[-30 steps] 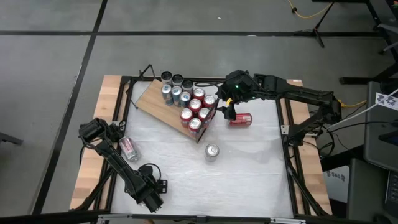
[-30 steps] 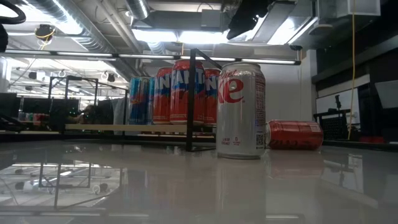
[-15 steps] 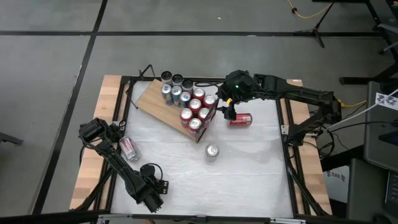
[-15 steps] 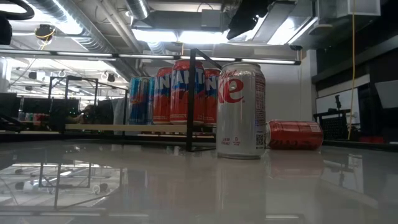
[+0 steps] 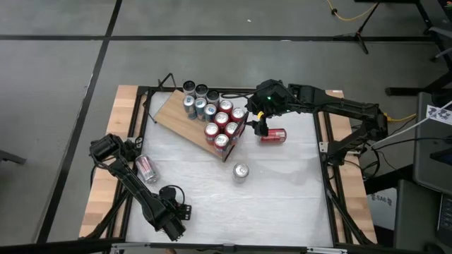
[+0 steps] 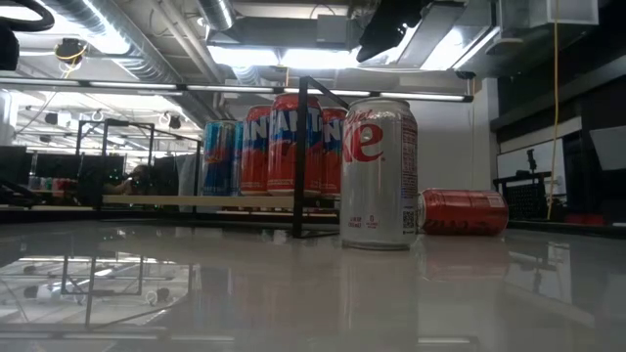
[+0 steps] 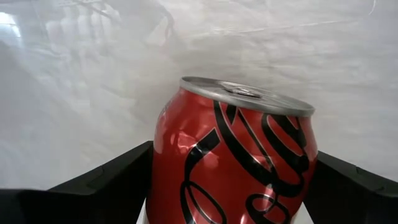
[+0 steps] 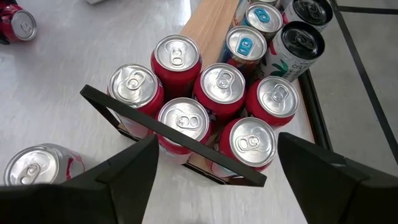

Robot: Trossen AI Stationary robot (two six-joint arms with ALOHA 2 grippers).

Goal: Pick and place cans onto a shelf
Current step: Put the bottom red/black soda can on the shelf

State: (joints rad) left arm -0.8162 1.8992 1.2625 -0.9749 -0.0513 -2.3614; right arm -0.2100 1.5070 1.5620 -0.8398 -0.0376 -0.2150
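Overhead camera: looked straight down, far enough to take in the whole table [image 5: 282, 190]. Low camera: sat at tabletop height, faced level across toward the shelf [image 6: 196, 201], close to an upright silver can [image 6: 379, 173]. Left wrist camera: very near a red can [image 7: 233, 155]. Right wrist camera: looked down onto the shelved cans [image 8: 211, 99], shared with the overhead view.

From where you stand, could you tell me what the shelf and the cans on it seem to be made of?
The shelf looks like light-brown wood with a matt finish, its board showing faint grain. Its frame looks like thin black metal bar, probably painted. The cans seem to be thin metal, likely aluminium: shiny silver tops with pull tabs and glossy printed sides, mostly red.
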